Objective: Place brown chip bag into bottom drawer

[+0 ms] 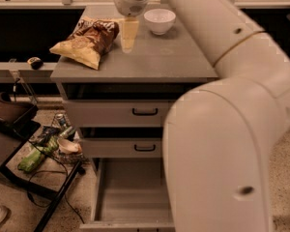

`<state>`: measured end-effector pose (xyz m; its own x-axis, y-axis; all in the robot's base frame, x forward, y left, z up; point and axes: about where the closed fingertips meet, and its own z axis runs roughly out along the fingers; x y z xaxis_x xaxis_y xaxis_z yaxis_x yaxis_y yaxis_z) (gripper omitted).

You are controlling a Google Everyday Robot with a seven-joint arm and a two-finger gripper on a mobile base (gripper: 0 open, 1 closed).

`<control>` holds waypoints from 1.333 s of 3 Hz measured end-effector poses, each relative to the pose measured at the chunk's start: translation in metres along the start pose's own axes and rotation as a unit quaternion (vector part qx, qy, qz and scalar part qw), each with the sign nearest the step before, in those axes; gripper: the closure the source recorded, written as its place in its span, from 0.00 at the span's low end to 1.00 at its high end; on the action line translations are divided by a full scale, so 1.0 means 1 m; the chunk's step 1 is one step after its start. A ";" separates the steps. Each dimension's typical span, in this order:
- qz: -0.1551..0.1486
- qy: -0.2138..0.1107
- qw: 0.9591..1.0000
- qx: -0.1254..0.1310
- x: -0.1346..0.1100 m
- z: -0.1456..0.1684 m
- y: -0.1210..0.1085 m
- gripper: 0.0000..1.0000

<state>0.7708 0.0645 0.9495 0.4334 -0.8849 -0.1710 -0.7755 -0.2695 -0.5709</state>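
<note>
Gripper (128, 45) hangs over the grey desk (174, 62), just right of the crinkly brown-and-yellow chip bag (89, 40) lying far-left. Its opening can't be told. Bag is likely light, soft, slippery film, so pinch a crimped end. Bottom grey metal drawer (130, 192) is open.

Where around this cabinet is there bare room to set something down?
The front strip of the cabinet top, ahead of the brown chip bag and white bowl, is bare. The back is crowded: bag left, bowl right, claw between them. The open bottom drawer is bare too.
</note>
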 end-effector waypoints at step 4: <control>-0.118 -0.024 0.993 -0.018 -0.078 0.133 -0.034 0.27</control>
<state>0.8243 0.1932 0.8750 0.6262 -0.7761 -0.0749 -0.6652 -0.4817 -0.5705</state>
